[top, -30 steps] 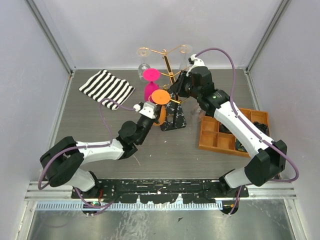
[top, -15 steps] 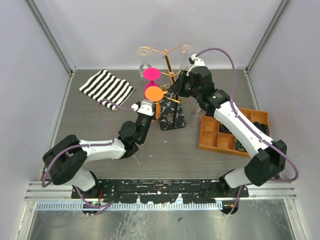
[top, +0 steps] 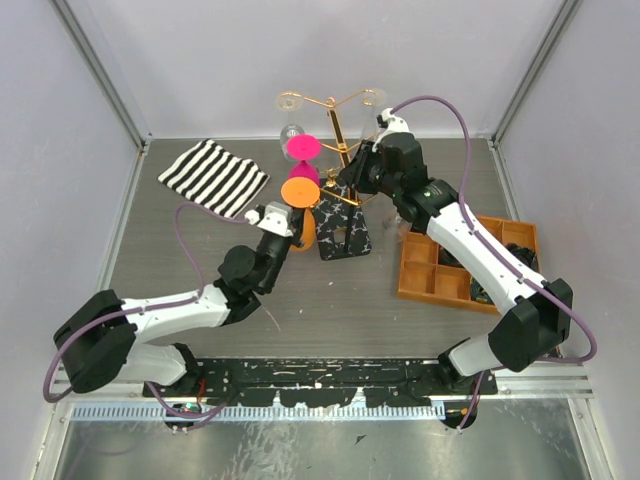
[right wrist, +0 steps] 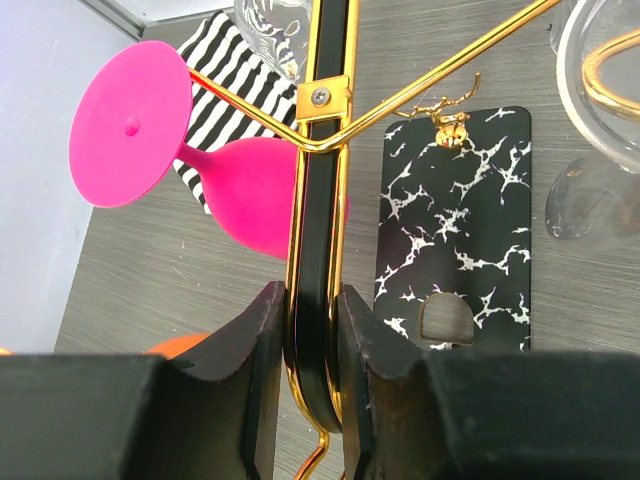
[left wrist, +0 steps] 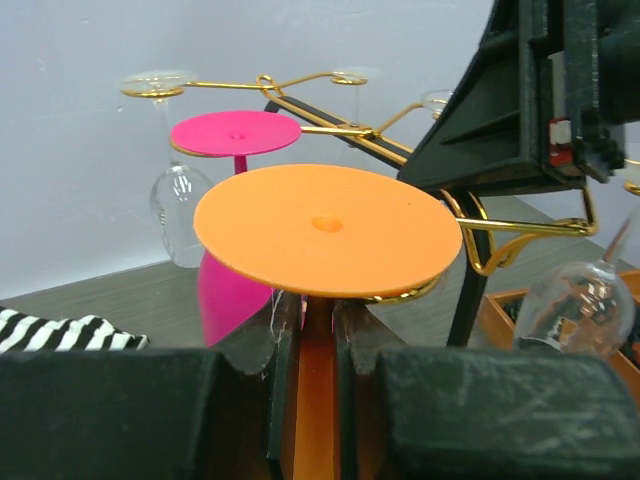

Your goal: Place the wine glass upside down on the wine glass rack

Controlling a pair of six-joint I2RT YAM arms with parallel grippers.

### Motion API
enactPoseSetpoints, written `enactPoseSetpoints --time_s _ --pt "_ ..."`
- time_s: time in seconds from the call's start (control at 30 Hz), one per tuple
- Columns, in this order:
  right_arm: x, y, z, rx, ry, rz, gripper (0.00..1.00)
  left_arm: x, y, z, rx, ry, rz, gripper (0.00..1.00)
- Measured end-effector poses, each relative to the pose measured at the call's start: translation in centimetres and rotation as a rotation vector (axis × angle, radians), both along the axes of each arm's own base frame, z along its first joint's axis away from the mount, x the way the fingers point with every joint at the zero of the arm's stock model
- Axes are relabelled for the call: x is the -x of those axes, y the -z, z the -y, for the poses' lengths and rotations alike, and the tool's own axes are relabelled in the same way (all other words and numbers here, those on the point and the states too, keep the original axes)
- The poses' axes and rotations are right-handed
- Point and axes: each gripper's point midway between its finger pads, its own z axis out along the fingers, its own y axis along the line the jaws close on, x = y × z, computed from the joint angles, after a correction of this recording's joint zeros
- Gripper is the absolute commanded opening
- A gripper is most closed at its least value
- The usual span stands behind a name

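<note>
The orange wine glass (top: 299, 190) is upside down, its round foot (left wrist: 327, 225) on top. My left gripper (top: 293, 218) (left wrist: 318, 345) is shut on its stem just under the foot. A curled end of the wine glass rack (top: 338, 125) shows beneath the foot's right edge in the left wrist view; I cannot tell whether they touch. My right gripper (top: 358, 176) (right wrist: 312, 330) is shut on the rack's gold-edged black post (right wrist: 322, 200), above its black marbled base (right wrist: 455, 230).
A pink glass (top: 303, 150) (right wrist: 130, 125) and a clear glass (top: 290, 131) (left wrist: 180, 200) hang upside down on the rack. Another clear glass (left wrist: 580, 310) hangs at its right. A striped cloth (top: 213, 177) lies back left; an orange compartment tray (top: 420, 285) sits right.
My left arm has carried the orange glass a little to the left, nearer the pink one, and its elbow has swung left. The right arm and the rack have not moved.
</note>
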Motion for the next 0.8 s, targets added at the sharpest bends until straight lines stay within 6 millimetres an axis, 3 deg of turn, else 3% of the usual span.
enactPoseSetpoints --time_s 0.27,0.63,0.73,0.8 --pt "0.0 0.0 0.0 0.000 -0.001 -0.001 0.00 1.9 -0.7 0.4 -0.007 0.118 -0.002 0.00" --pt "0.0 0.0 0.0 0.000 -0.001 -0.001 0.00 2.5 0.4 2.2 -0.062 0.217 -0.013 0.01" --pt "0.0 0.0 0.0 0.000 -0.001 0.000 0.01 2.3 1.0 2.7 -0.078 0.222 -0.025 0.05" --pt "0.0 0.0 -0.1 0.000 -0.002 -0.001 0.01 2.0 1.5 2.9 -0.084 0.220 -0.031 0.12"
